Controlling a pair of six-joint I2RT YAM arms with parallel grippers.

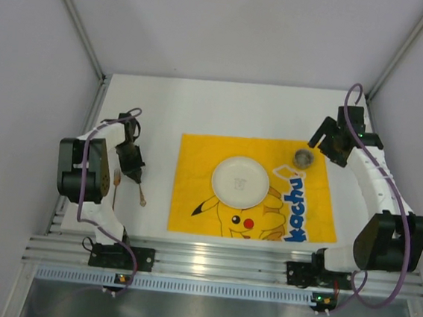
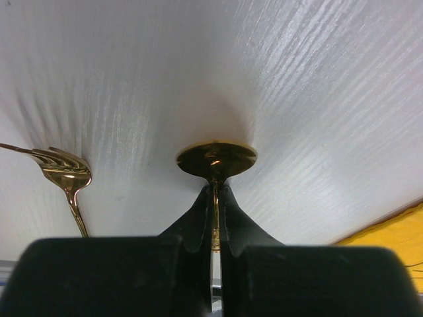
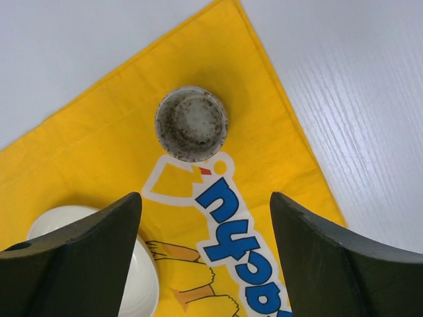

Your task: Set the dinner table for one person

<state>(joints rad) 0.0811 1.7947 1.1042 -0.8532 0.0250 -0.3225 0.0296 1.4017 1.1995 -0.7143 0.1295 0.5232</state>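
Top external view shows the large, flat, plain white rectangular dinner table (image 1: 201, 105) filling the workspace, with an aluminium rail (image 1: 209, 259) along its near edge where the two arms are bolted. A yellow cartoon-printed cloth mat (image 1: 197, 153) lies flat at the table's centre. On the mat sits a round white plate (image 1: 240, 181), its face bare white apart from a faint mark in the middle. A small speckled grey cup (image 1: 304, 157) stands upright near the mat's far right corner, well apart from the plate. From the right wrist, the cup (image 3: 192, 123) is seen from above, and its speckled inner wall and floor show in full. The right gripper (image 3: 205, 197) hangs over it with fingers spread wide and grasping nothing, and the plate's rim (image 3: 66, 216) peeks out behind the left finger. Left of the mat, on bare table, the left gripper (image 1: 131, 172) is down over the cutlery. From the left wrist, its fingers (image 2: 198, 214) are clenched on the thin handle of a gold metal spoon (image 2: 216, 158), whose bowl sits at the tabletop. A gold metal fork (image 2: 66, 175) lies near the spoon, apart from it, tines on the white surface
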